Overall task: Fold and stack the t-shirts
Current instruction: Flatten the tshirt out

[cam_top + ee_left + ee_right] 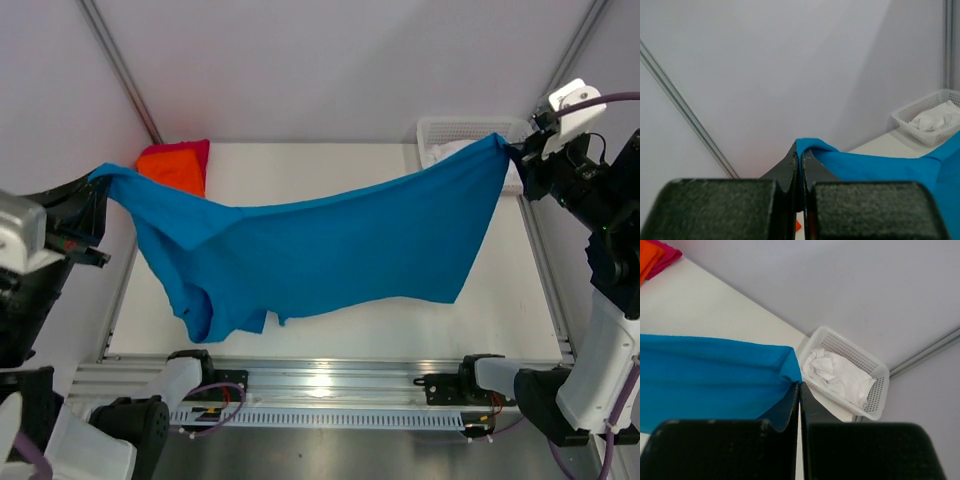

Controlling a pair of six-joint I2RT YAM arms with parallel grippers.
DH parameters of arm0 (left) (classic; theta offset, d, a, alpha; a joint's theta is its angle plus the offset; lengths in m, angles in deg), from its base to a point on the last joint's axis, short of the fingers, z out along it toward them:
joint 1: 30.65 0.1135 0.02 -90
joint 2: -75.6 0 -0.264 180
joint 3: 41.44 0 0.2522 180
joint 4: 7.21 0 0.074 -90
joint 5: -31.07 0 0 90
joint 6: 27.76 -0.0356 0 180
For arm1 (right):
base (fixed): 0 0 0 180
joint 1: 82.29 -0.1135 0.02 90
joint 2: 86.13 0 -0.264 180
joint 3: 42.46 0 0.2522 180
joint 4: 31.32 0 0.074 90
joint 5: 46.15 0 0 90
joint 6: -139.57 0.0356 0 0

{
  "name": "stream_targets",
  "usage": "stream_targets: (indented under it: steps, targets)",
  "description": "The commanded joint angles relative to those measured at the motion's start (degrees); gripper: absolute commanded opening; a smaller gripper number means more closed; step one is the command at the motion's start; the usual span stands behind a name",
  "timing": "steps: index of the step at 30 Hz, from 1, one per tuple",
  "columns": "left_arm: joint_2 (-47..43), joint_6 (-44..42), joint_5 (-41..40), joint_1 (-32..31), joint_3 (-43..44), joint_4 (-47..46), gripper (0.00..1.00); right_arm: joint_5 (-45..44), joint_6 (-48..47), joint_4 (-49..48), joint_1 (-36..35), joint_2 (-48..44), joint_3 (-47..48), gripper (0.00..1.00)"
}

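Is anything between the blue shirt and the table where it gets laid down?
Nothing visible. The orange shirt and basket sit at the far corners, beyond the blue shirt; the table directly beneath it is hidden.

Both arms are built of black joint housings and white link shells. Left of the silver rail [320,385], the left arm [40,270] shows a grey-white block above black casing with small red and green marks. Right of the rail, the right arm [615,340] has a long white link, and a white cap at its wrist is fed by a purple cable [610,97]. At the rail, each black base trails thin purple and red wires. The left gripper [799,152] and right gripper [799,387] have matte black, grainy finger blocks tapering to thin blades.
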Motion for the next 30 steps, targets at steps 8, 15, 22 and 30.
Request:
stream_targets:
  steps: [8,15,22,30]
  targets:
    - [19.48,-2.16,-2.97,-0.34,-14.53,-5.11,0.00,6.45,-0.35,-9.00,4.48,17.68,-13.44,0.00]
    - [30.92,-8.48,-15.08,-6.29,-32.20,-22.59,0.00,4.08,-2.46,-17.80,3.78,34.38,-17.06,0.00]
    - [38.13,-4.19,-18.00,-6.58,-17.93,-23.13,0.00,-1.73,-1.94,-18.09,-1.14,46.25,1.88,0.00]
    - [29.03,0.38,-19.33,-7.72,-5.13,-27.79,0.00,-6.83,1.66,-25.94,-3.26,42.33,18.47,0.00]
